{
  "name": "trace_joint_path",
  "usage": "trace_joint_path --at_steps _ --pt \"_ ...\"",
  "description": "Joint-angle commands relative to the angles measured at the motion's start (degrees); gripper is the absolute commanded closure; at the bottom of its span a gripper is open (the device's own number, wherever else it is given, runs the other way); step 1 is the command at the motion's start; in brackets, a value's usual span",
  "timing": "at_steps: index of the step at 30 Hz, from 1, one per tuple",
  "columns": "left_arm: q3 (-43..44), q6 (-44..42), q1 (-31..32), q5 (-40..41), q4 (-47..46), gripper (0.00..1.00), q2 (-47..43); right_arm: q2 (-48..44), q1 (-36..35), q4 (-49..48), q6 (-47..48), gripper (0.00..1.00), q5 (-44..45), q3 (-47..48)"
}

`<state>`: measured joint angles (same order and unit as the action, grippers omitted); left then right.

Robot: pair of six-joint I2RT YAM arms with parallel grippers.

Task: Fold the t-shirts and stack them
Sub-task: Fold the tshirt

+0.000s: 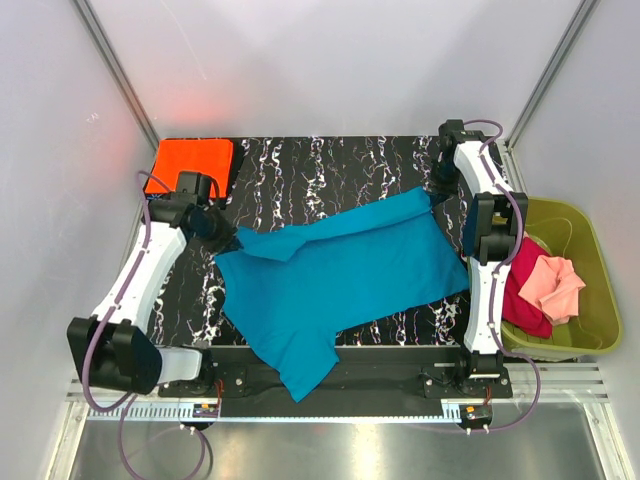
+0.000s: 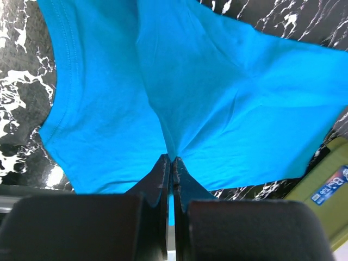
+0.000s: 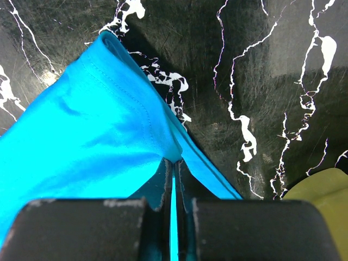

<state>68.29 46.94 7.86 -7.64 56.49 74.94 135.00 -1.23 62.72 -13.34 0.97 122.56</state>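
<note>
**Teal-blue t-shirt**: one item, spread mostly flat across the middle of the desk. It lies slantwise from the far right to the near left. One part reaches over the desk's near edge, between the two arm bases. A flap is folded over near its left corner.

**Left end effector**: at the shirt's left corner. Its fingers are pressed together with a pinch of teal cloth between them. The cloth fans out from the tips and creases run toward the pinch.

**Right end effector**: at the shirt's far right corner. Its fingers are closed on the stitched hem, and a thin strip of teal shows between them.

**Orange t-shirt**: a folded flat rectangle at the desk's far left corner, just behind the left end effector and apart from the teal shirt.

**Pink t-shirt** and **magenta-red t-shirt**: crumpled together inside the olive-green bin, which stands off the desk's right side beside the right arm.
</note>
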Motion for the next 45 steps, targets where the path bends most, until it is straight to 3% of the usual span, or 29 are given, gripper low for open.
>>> trace_joint_path --at_steps 1,10,16,20,22,25,26,28,30,34,37,45 --pt "-3.51 2.81 -0.21 1.57 0.2 1.0 -3.03 -0.44 0.0 0.3 -0.19 0.98 0.35 2.51" --pt "-10.8 2.02 -0.21 2.8 -2.78 1.0 0.56 -1.66 -0.43 0.13 -0.28 0.98 0.69 -0.21" --pt "-11.25 1.49 -0.3 4.3 -3.23 1.0 1.7 -2.38 -0.52 -1.02 -0.19 0.98 1.05 -2.85" --pt "-10.98 0.88 -0.3 3.86 -3.75 1.0 2.85 -0.35 -0.61 -1.28 0.16 0.94 1.22 -3.03" --pt "-11.07 -0.09 -0.3 3.51 -4.1 1.0 3.37 0.7 -0.61 -0.58 0.42 0.87 2.01 -2.33" --pt "-11.51 -0.97 -0.3 4.12 -4.02 0.67 2.85 0.09 -0.61 -0.23 0.16 0.71 3.68 -1.8" --pt "-11.69 -0.88 -0.3 4.65 -4.28 0.43 1.45 -0.09 -0.61 -0.23 -0.19 0.67 3.69 -1.45" --pt "-10.73 -1.06 -0.3 6.75 -4.63 0.27 0.13 -0.35 -0.7 0.12 -0.63 0.59 3.6 0.91" --pt "-7.93 -2.19 -0.3 9.29 -4.81 0.2 -0.67 0.17 -1.05 0.21 -0.81 0.57 2.46 4.24" --pt "-1.35 -6.06 -0.3 12.12 -4.99 0.21 2.05 0.53 -1.67 -1.81 -2.12 0.54 -0.88 6.63" --pt "1.66 -9.4 -0.39 12.12 -6.82 0.34 5.3 1.75 -2.1 -2.16 -2.39 0.5 -4.13 8.21" --pt "5.44 -14.42 -1.96 10.1 -11.66 0.49 14.79 7.12 -2.02 -2.06 -4.58 0.48 -11.33 14.81"
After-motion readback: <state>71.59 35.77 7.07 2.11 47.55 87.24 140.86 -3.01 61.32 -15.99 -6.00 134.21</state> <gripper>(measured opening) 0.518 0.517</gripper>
